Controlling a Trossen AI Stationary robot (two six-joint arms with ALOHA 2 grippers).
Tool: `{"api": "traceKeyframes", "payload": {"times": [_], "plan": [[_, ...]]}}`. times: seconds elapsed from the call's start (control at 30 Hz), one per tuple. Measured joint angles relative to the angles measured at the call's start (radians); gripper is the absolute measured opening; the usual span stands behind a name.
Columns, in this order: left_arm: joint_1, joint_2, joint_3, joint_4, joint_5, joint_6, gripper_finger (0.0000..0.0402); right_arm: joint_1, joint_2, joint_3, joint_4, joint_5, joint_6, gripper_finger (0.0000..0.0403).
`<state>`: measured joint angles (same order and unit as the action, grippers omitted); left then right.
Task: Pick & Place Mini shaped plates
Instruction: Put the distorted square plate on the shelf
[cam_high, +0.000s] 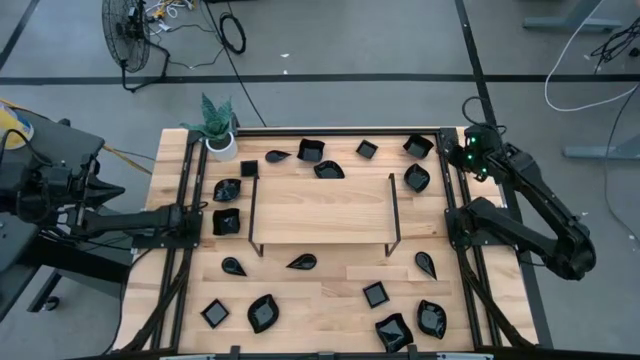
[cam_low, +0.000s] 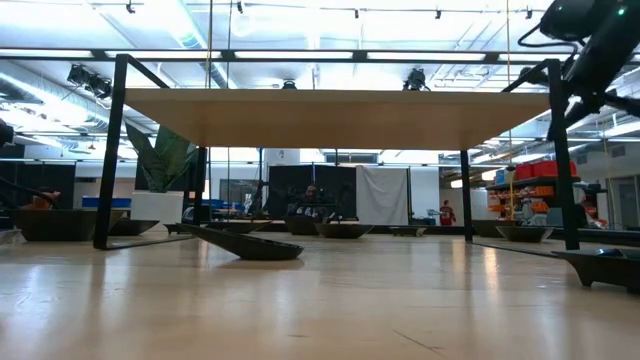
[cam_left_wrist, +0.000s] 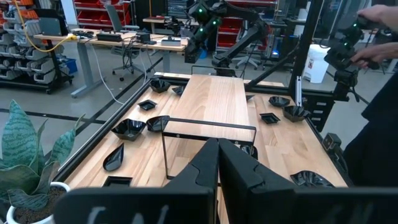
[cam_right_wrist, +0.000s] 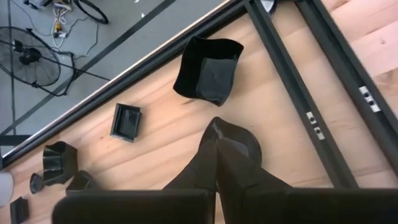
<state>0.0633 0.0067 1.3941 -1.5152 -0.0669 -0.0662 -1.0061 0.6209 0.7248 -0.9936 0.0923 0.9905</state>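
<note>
the left arm is raised out past the left edge of the surface (cam_high: 330, 275), reaching in level from outside, and its left claw (cam_high: 198, 222) hangs well outside the black side rail. in the left wrist view the left claw (cam_left_wrist: 217, 163) has its two fingers pressed together, closed on nothing. a square dish (cam_high: 226, 221) lies well away from its tip, across the side rail, toward the middle of the surface, and another square dish (cam_high: 227, 189) lies just beyond it, toward the white pot with the plant (cam_high: 220, 143).

the right arm folds back on itself at the right edge, elbow out past the surface, with the wrist raised over the far right corner. the right claw (cam_right_wrist: 217, 152) is closed too, fingers meeting, empty, and points down at a slant. the deep square plate (cam_right_wrist: 208, 70) lies near it but apart, flat on the surface, one corner turned toward the black rail (cam_right_wrist: 298, 87). a smaller square plate (cam_right_wrist: 126, 121) lies farther off.

the other mini plates ring the wire-legged wooden shelf (cam_high: 322, 205). a teardrop plate (cam_high: 302, 262) lies in front of the shelf, long axis across the surface, tip toward the left arm.
</note>
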Motion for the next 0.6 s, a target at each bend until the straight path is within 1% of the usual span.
{"api": "traceKeyframes", "payload": {"times": [0.17,0.33,0.47,0.6], "plan": [[0.000,0.000,0.000,0.000,0.000,0.000,0.0018,0.000,0.002,-0.063,0.085,-0.041,0.007,0.0019],[0.000,0.000,0.000,0.000,0.000,0.000,0.0018,0.000,0.021,-0.107,0.168,-0.077,0.007,0.0050],[0.000,0.000,0.000,0.000,0.000,0.000,0.0018,0.000,0.067,-0.117,0.206,-0.062,-0.002,0.0083],[0.000,0.000,0.000,0.000,0.000,0.000,0.0018,0.000,0.122,-0.117,0.243,-0.007,-0.005,0.0111]]}}
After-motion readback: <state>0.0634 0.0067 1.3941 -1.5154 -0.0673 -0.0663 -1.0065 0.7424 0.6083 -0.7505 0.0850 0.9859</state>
